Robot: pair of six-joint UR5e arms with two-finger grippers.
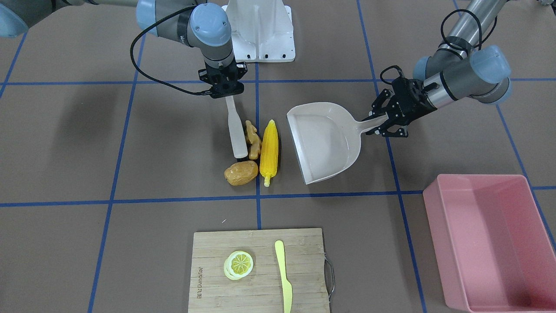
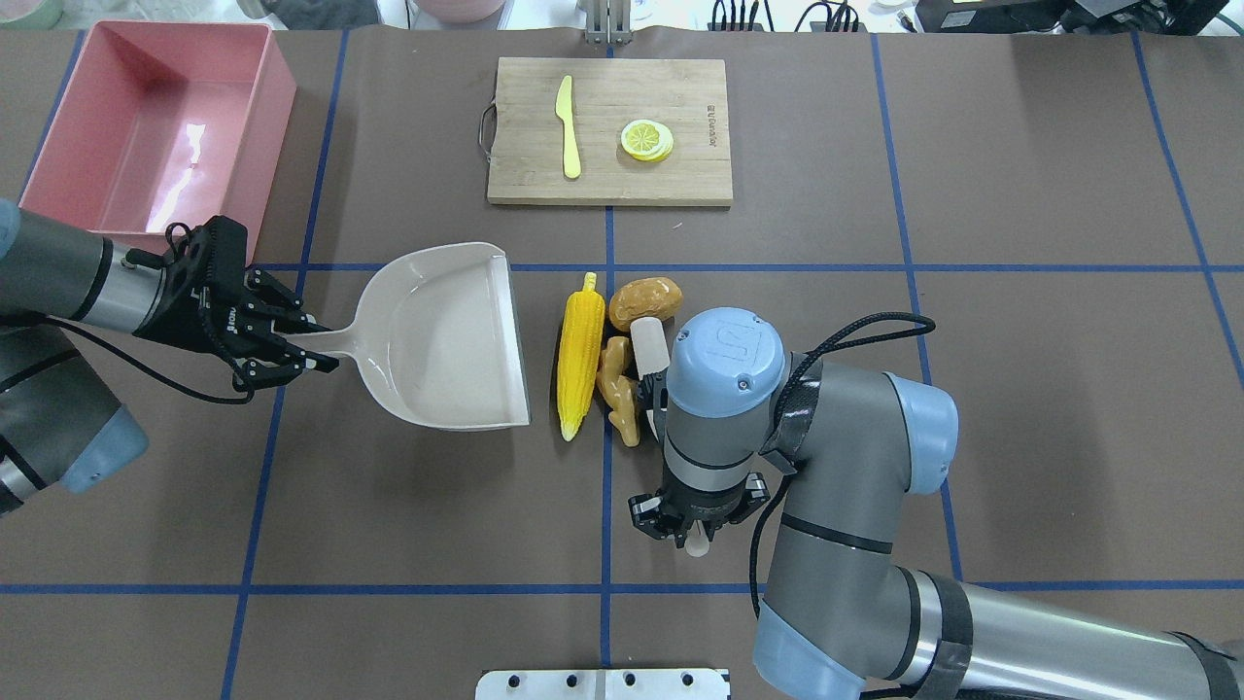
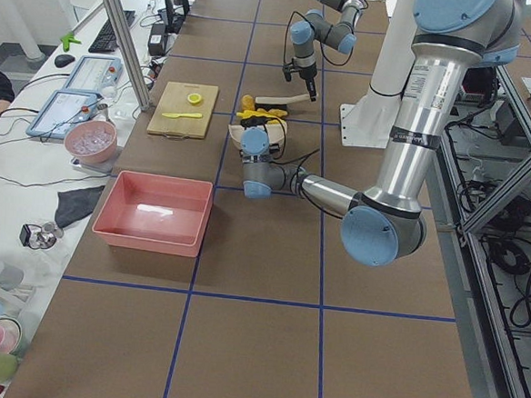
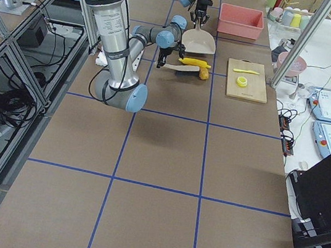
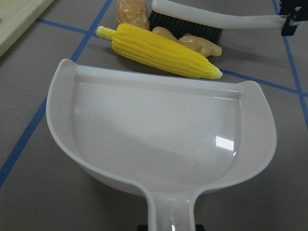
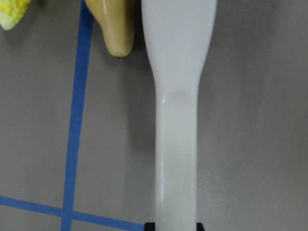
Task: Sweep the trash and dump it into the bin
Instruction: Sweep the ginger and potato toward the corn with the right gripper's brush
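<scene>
Right tool [image 1: 227,94] grips brush [image 1: 236,130] beside ginger [image 1: 253,140] — corn [image 1: 269,148] nearest dustpan [image 1: 323,145].

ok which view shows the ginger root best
Exterior front-facing: the ginger root lies fully visible between the brush and corn cob. Overhead, the right arm crowds it; the left wrist view hides part behind the corn; the right wrist view catches one end; side views are too small.

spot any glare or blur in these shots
overhead exterior: glare streak on the floor of the large pink rectangular plastic tub; left wrist: small white highlight in the beige-grey plastic dustpan; right wrist: white plastic brush handle looks soft, very close
</scene>
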